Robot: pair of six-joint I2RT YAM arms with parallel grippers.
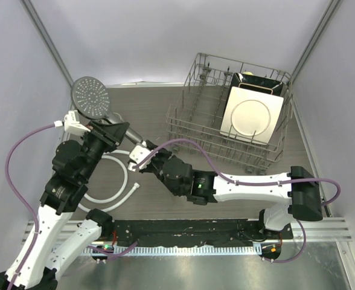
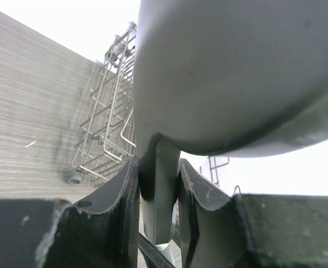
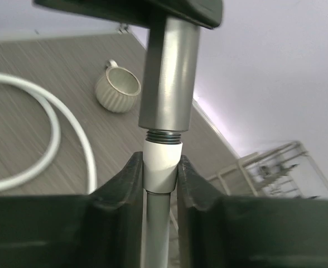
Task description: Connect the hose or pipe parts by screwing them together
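Observation:
The grey shower head (image 1: 90,93) is held up off the table, and my left gripper (image 1: 108,130) is shut on its straight handle (image 2: 159,184), its round head (image 2: 236,72) looming just above the jaws. In the right wrist view the handle's (image 3: 169,72) threaded end (image 3: 164,135) meets the hose's white end nut (image 3: 162,167); a few threads still show above the nut. My right gripper (image 3: 161,173) is shut on that nut, both jaws pressed against its sides. The white hose (image 1: 120,181) loops on the table below both grippers.
A wire dish rack (image 1: 192,130) with a white square plate (image 1: 250,118) stands at the back right. A small ribbed cup (image 3: 117,86) sits on the table near the hose loop (image 3: 52,123). Purple cables (image 1: 20,151) trail from both arms.

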